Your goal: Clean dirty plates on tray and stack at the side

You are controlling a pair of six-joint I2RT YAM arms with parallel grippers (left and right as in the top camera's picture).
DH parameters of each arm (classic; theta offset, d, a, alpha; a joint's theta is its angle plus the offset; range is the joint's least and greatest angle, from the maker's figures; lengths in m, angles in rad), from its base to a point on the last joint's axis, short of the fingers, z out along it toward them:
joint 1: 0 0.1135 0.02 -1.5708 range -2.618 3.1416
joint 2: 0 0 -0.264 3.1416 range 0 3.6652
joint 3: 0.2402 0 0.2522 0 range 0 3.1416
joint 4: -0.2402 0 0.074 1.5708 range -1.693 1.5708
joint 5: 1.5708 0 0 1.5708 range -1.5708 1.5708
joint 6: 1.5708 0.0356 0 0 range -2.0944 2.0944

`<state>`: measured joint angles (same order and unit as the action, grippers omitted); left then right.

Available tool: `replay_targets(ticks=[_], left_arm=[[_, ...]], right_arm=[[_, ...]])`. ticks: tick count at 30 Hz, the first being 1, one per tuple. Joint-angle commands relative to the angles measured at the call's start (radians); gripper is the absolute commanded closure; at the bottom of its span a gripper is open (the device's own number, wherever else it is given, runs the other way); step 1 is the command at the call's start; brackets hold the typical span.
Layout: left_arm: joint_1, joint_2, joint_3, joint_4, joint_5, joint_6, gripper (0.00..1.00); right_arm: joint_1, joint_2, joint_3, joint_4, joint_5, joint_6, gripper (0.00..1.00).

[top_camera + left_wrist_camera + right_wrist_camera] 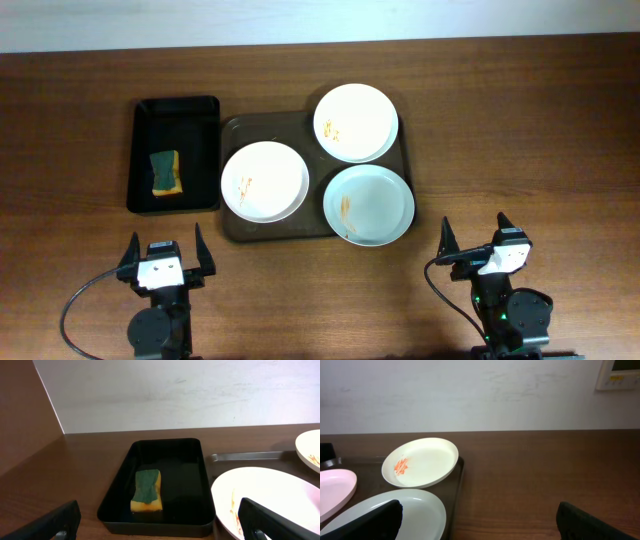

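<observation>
Three plates with orange-brown smears lie on the dark brown tray [240, 128]: a white plate [265, 181] at the left, a white plate [356, 122] at the back right, and a pale blue-grey plate [369, 204] at the front right. My left gripper [165, 259] is open and empty at the near edge, short of the black tray. My right gripper [484, 244] is open and empty, right of the blue-grey plate. The left wrist view shows the left white plate [270, 497]. The right wrist view shows the back white plate [420, 462] and the blue-grey plate [420, 515].
A smaller black tray [176, 153] stands left of the brown tray and holds a yellow sponge with a green top [166, 172], also seen in the left wrist view [147, 491]. Bare wooden table lies to the right of the tray [520, 150].
</observation>
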<state>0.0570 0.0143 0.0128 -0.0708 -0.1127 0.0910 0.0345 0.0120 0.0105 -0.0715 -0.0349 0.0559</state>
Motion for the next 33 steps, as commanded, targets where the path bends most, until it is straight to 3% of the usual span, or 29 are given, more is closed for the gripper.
replay_targets(ticks=[1, 25, 33], left_arm=[[-0.004, -0.009, -0.004, -0.002, 0.003, 0.024, 0.01], [-0.004, -0.009, -0.004, 0.027, -0.008, 0.024, 0.01], [-0.004, -0.009, -0.003, 0.043, 0.053, 0.023, 0.01]], right_arm=[[0.007, -0.006, -0.005, -0.004, 0.008, 0.004, 0.02], [0.007, -0.006, -0.005, -0.003, 0.009, 0.004, 0.02], [0.007, -0.006, -0.005, 0.027, 0.008, 0.003, 0.02]])
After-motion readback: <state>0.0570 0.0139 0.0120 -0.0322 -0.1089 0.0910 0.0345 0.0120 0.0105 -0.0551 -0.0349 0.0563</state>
